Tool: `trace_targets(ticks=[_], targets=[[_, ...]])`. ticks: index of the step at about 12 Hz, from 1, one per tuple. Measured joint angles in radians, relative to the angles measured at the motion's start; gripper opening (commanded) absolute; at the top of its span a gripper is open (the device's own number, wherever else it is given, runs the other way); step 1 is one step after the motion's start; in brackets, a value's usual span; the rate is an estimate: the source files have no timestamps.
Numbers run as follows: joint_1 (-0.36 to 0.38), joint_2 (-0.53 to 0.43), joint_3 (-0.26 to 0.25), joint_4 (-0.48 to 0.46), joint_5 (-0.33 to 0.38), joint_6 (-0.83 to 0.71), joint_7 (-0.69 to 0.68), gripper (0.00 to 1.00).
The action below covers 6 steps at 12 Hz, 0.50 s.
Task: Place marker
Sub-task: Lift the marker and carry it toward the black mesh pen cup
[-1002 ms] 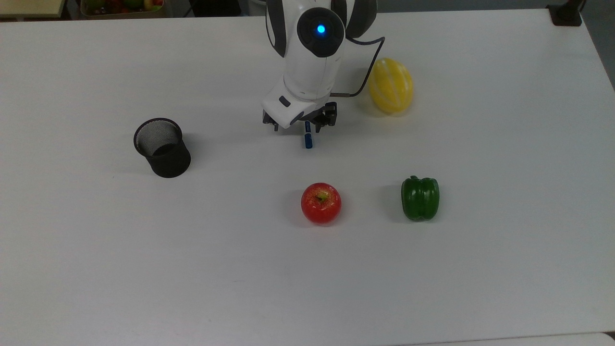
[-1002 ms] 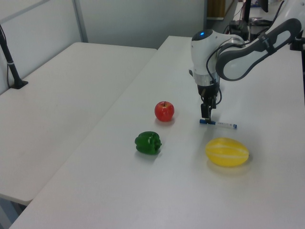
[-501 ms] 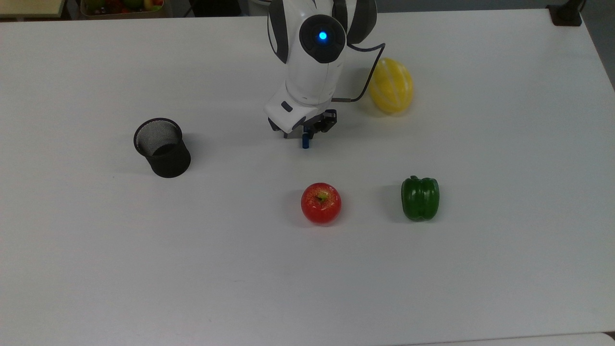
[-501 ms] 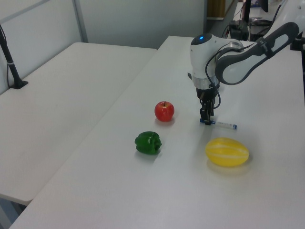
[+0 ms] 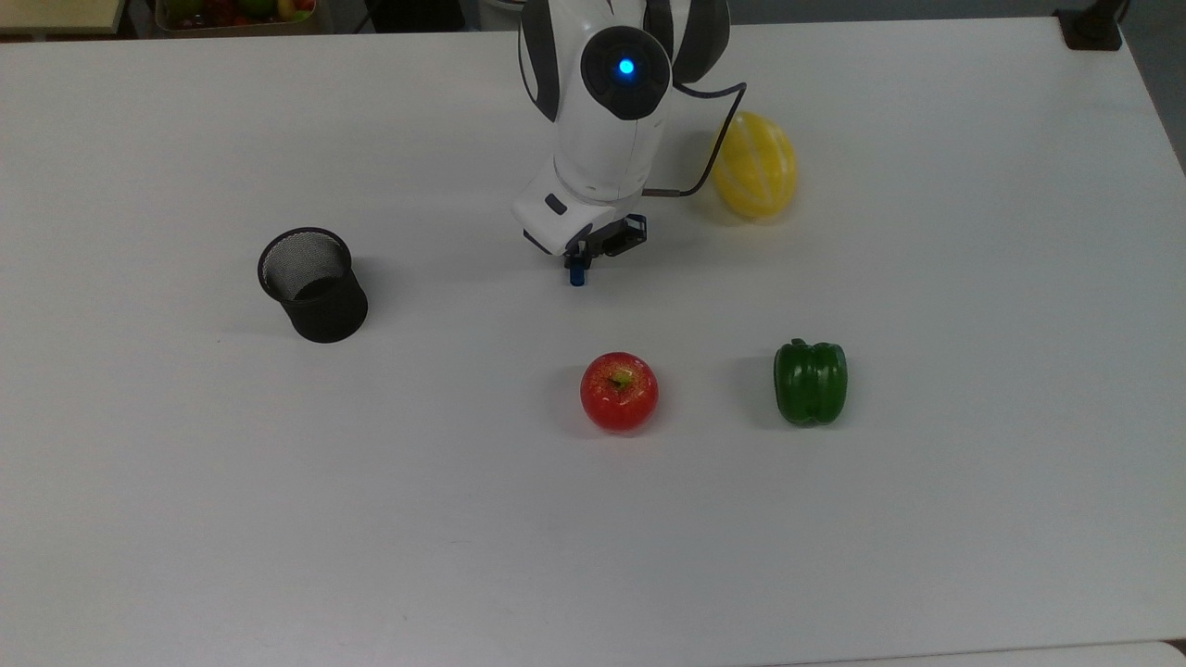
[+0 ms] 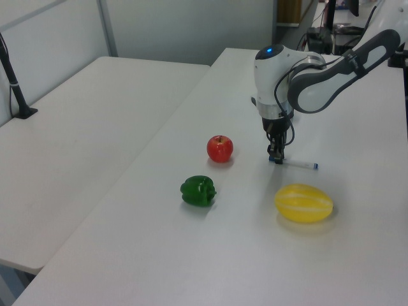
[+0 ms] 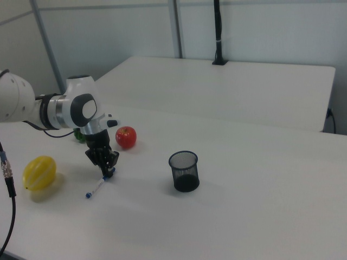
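I am lowering my claw (image 6: 276,157) onto the marker (image 7: 100,181), which is lying flat on the white table (image 5: 927,509) between the yellow melon (image 5: 754,165) and the black mesh cup (image 5: 311,283). My fingers are closing around its blue-capped end; in the right view the white barrel is trailing away from them along the table. I am judging the marker light, stiff and smooth, so gripping this far toward 1 end is risking a droop or swivel; nearer the middle would be steadier. The mesh cup is standing upright, well apart, and I am seeing nothing inside it. A red apple (image 5: 619,391) and green pepper (image 5: 811,382) are sitting nearby.
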Motion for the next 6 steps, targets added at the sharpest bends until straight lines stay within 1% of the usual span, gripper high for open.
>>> trace_targets(ticks=[4, 6], targets=[[0.000, -0.007, 0.000, 0.003, 0.000, -0.010, 0.009, 0.08], [0.000, -0.031, 0.000, 0.022, 0.000, -0.062, 0.011, 0.08]])
